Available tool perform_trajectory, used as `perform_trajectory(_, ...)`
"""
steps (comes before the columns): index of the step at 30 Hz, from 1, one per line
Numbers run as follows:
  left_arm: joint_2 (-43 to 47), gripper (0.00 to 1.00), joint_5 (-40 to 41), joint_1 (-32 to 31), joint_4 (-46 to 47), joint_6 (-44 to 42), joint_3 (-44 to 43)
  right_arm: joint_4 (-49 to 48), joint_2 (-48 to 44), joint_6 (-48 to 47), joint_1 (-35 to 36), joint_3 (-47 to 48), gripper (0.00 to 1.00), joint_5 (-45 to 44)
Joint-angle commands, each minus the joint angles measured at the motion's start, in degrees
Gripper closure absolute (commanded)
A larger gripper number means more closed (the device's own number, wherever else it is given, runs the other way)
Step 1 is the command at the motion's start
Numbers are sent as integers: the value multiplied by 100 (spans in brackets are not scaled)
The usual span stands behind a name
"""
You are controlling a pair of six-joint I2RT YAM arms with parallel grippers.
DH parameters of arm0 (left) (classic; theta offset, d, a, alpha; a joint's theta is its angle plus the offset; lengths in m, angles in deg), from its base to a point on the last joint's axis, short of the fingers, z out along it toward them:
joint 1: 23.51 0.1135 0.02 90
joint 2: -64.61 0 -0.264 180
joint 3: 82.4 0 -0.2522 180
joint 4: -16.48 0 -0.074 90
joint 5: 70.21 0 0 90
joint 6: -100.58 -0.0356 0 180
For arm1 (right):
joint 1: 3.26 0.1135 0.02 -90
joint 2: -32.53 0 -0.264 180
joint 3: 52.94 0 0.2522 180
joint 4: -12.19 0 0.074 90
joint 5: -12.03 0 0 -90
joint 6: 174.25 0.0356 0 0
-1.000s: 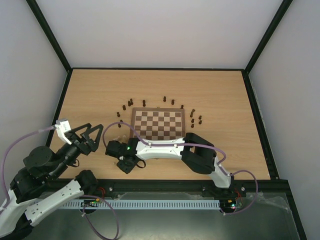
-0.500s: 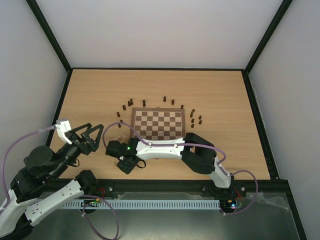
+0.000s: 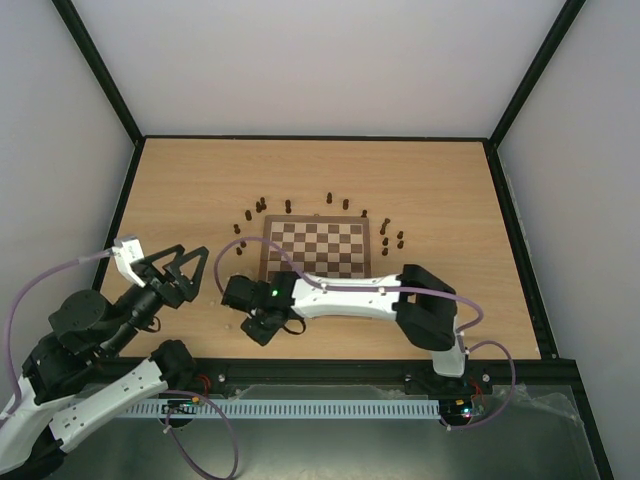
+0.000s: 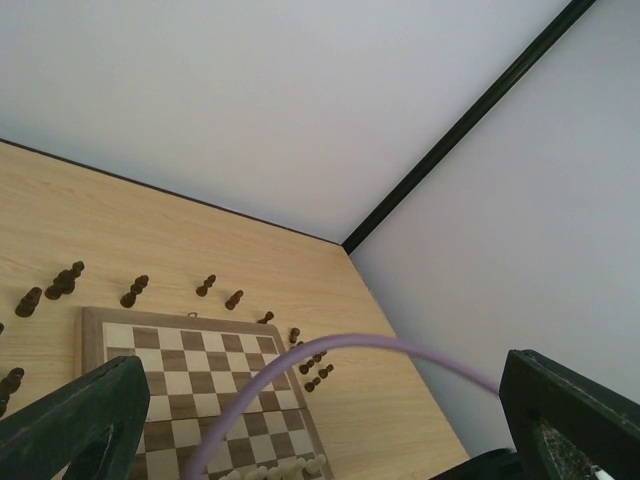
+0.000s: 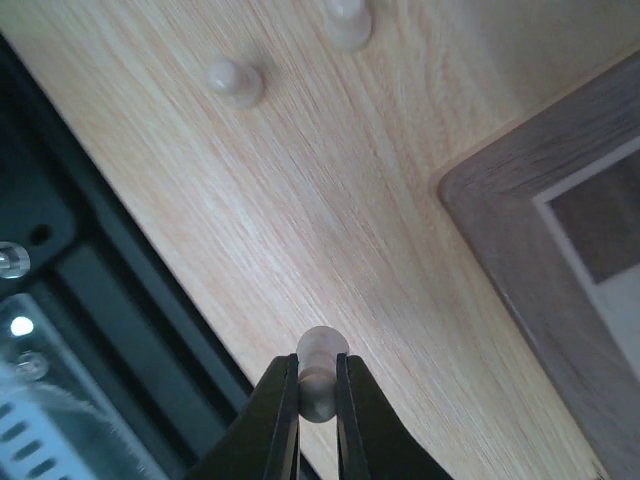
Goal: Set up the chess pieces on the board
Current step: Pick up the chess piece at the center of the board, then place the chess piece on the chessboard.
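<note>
The board (image 3: 318, 245) lies mid-table with bare squares in the top view. Several dark brown chess pieces (image 3: 288, 206) stand loose on the table round its far and side edges. My right gripper (image 3: 264, 326) is off the board's near left corner; in its wrist view it (image 5: 318, 388) is shut on a cream piece (image 5: 323, 350) held just above the tabletop. Two more cream pieces (image 5: 236, 80) stand on the table beyond it. My left gripper (image 3: 176, 272) is open and empty, left of the board. A few cream pieces (image 4: 272, 469) show at the board's near edge.
The black table frame and rail (image 5: 90, 300) run close beside the right gripper. A purple cable (image 4: 330, 350) arcs across the left wrist view. The board's corner (image 5: 540, 230) lies right of the held piece. Black enclosure posts stand at the table's far corners.
My right arm has shifted a little to the right, its elbow swinging right and its gripper moving slightly right near the board's corner. The left arm has barely moved.
</note>
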Motion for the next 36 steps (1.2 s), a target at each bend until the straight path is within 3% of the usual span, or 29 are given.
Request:
perform_trajectory(1, -83, 1, -17, 39, 144, -27, 16, 415, -640, -29, -26, -80, 92, -244)
perform_trajectory(11, -257, 1, -27, 34, 177, -24, 64, 713, -1243, -120, -724, -273, 91, -738)
perform_trajectory(21, -280, 1, -60, 34, 229, 2, 139, 916, -970, -304, -1411, -211, 91, -1049)
perform_trajectory(36, -267, 1, -97, 38, 209, 21, 171, 882, -308, -423, -1465, -67, 90, -975)
